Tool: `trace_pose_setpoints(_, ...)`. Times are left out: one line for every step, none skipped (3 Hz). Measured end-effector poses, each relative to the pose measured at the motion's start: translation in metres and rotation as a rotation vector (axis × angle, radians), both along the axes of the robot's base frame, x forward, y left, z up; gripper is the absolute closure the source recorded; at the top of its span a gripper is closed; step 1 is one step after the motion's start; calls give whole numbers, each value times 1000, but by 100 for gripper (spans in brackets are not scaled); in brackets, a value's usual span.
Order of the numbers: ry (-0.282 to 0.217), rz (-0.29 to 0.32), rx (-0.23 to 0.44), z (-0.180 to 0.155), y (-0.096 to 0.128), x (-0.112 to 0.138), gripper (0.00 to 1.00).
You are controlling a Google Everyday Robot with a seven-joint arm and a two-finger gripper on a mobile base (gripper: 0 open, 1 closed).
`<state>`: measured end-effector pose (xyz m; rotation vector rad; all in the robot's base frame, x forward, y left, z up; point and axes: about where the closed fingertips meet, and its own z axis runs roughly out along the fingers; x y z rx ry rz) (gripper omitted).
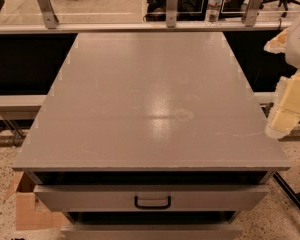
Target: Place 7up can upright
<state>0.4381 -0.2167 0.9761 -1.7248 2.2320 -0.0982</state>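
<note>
No 7up can shows in the camera view; it is hidden or out of view. My gripper (286,115), cream-coloured, hangs at the right edge of the frame, just beyond the right side of the grey cabinet top (150,99) and about level with its middle. The white arm above it leaves the frame at the upper right. Nothing can be seen in the gripper.
A drawer with a black handle (152,202) sits slightly pulled out below the top's front edge. A cardboard box (26,204) stands on the floor at the lower left. A water bottle (215,3) stands on the ledge behind, by the metal rail posts.
</note>
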Motion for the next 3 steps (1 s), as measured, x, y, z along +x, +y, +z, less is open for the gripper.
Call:
trace_pose_setpoints(0,0,0,0,0,0,0)
trace_pose_setpoints(-5,44,72,3,6,0,0)
trace_pose_setpoints(-44,115,237,0,-7,11,0)
